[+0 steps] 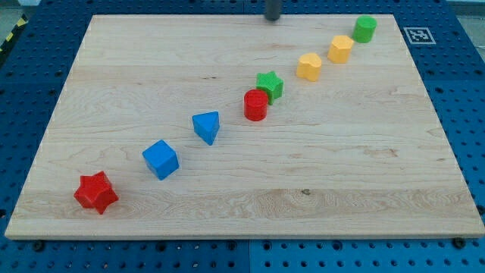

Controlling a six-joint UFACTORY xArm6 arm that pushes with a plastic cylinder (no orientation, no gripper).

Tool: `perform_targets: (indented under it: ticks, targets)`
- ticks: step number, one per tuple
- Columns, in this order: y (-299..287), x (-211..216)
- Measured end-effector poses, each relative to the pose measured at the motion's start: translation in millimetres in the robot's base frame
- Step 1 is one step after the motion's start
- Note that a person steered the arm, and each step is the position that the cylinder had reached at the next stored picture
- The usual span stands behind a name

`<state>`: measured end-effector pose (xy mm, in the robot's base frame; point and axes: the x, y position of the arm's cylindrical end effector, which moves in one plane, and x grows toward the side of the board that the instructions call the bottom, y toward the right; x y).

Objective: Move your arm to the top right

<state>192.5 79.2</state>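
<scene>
My tip (272, 19) is at the view's top edge, near the board's top middle, well left of the green cylinder (364, 29). Blocks run in a diagonal line from bottom left to top right: a red star (96, 192), a blue cube (161, 159), a blue triangular block (206, 126), a red cylinder (256, 105), a green star (270, 85), a yellow heart, a yellow hexagon (308, 67) and the green cylinder. The tip touches no block.
The wooden board (341, 174) lies on a blue perforated table (470, 114). A black-and-white marker tag (418, 34) sits just off the board's top right corner.
</scene>
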Motion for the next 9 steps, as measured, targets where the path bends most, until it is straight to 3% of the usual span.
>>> perform_targets:
  ticks: [2, 3, 5, 6, 7, 8, 9]
  targets:
    - [182.1, -0.4]
    - [244.7, 5.9]
    - [198.6, 68.2]
    - [173.4, 65.7]
    - [185.6, 75.0]
    - [224.7, 57.8]
    - [223.1, 27.4]
